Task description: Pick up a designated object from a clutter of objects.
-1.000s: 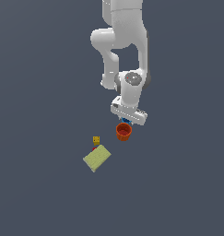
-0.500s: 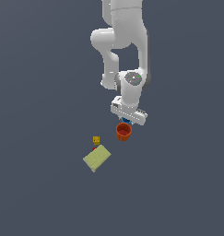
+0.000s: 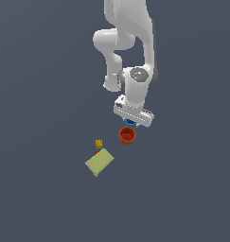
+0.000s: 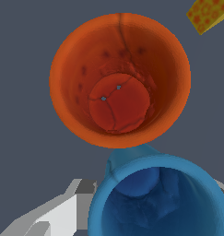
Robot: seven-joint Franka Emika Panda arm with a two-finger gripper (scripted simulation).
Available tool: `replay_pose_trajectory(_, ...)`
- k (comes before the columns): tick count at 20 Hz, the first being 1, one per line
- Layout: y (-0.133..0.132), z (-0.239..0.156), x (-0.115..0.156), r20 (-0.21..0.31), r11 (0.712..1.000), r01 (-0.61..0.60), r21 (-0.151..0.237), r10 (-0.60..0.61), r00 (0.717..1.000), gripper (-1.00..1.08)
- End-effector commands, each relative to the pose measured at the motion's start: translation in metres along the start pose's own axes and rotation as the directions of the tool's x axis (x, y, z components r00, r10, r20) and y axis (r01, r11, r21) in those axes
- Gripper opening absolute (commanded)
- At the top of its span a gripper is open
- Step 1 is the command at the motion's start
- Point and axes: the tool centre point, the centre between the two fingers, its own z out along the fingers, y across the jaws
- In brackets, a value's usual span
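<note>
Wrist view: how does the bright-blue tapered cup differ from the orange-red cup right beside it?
Colour: the bright-blue tapered cup against the orange-red cup. Position: in the wrist view the blue cup sits by a grey gripper finger, cropped by the frame; the orange-red cup shows whole, no finger near it. In the exterior view the blue cup is nearly hidden under the gripper, while the orange-red one stands exposed. Both are upright, open-rimmed and empty.

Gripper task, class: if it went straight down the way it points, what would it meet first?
Most likely the orange cup, whole in the wrist view beneath the gripper; the blue cup is already held between the fingers.
</note>
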Motion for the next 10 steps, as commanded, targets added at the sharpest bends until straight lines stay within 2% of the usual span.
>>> replay_pose_trajectory(1,-0.004,-0.015,0.006,-0.001,1.000,0.000,0.001,0.000,1.000,-1.00)
replay_pose_trajectory(10,-0.022,-0.087,0.034,0.000,1.000,0.000,0.002,0.000,1.000,-1.00)
